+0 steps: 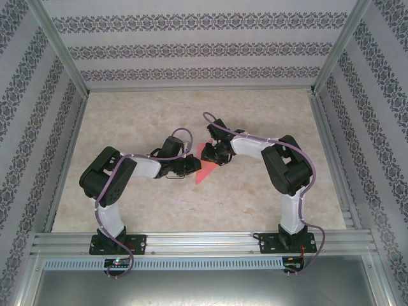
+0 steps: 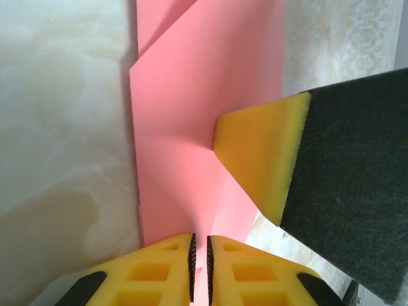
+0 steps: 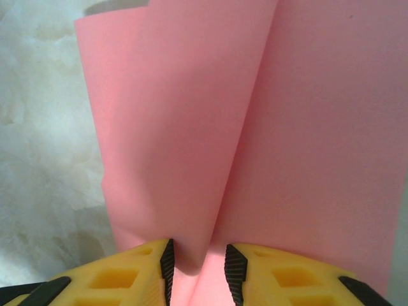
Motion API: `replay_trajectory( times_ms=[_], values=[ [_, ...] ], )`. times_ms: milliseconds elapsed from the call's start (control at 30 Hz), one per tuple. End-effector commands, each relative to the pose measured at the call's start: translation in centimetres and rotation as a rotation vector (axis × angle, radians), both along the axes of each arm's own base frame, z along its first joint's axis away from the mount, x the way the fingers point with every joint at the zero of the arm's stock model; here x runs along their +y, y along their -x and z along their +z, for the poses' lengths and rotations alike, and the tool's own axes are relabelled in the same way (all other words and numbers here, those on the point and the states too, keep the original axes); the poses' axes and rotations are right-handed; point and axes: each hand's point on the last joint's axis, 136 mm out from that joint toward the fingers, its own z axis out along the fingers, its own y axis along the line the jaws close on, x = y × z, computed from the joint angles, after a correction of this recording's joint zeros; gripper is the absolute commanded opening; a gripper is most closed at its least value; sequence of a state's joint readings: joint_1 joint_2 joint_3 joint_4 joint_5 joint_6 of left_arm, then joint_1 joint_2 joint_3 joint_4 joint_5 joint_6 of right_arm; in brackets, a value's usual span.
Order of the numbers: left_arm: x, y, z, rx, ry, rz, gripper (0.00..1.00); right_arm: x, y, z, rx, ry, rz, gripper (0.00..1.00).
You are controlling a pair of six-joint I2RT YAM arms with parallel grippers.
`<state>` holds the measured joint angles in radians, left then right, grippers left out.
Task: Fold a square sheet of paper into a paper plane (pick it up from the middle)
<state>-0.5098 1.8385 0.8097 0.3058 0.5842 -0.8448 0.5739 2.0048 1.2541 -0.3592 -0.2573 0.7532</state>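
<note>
Where the two claws meet at the middle of the table (image 1: 268,204), the left claw (image 2: 199,271) has its yellow fingers pressed almost together on a thin edge of the pink paper (image 2: 191,115). A sliver of pink shows in the narrow slit between the pads. The right claw (image 3: 199,268) stands a little wider, with a rounded fold of the paper (image 3: 178,127) running down into the gap. Only the left pad is near the fold, so it is not pinched yet. In the left wrist view, one finger (image 2: 255,153) of the right claw lies against the sheet from the right.

From above, the left claw (image 1: 190,167) and right claw (image 1: 215,155) flank the paper (image 1: 200,173), which is partly folded and tapers to a point at its near end. The left arm rises from its near-left base, bends at the elbow and reaches right. The right arm rises from its near-right base, bends and reaches left.
</note>
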Motion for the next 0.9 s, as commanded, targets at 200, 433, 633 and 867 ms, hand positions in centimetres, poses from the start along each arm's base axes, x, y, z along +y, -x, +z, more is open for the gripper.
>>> replay_trajectory(
  times_ms=[200,433,633,867],
  values=[
    [-1.0,0.0,0.3,-0.009,0.025,-0.035,0.17,-5.7,6.9,-8.9,0.254,0.307,0.015,0.31],
    [-0.9,0.2,-0.3,0.013,0.014,-0.036,0.17,-5.8,7.1,-9.2,0.261,0.317,0.018,0.31],
    [-0.6,0.4,-0.9,0.032,-0.012,-0.038,0.17,-5.9,7.3,-9.4,0.266,0.327,0.025,0.31],
    [0.1,0.9,-1.1,0.047,-0.063,-0.039,0.15,-5.8,7.4,-9.6,0.267,0.33,0.032,0.31]
  ],
)
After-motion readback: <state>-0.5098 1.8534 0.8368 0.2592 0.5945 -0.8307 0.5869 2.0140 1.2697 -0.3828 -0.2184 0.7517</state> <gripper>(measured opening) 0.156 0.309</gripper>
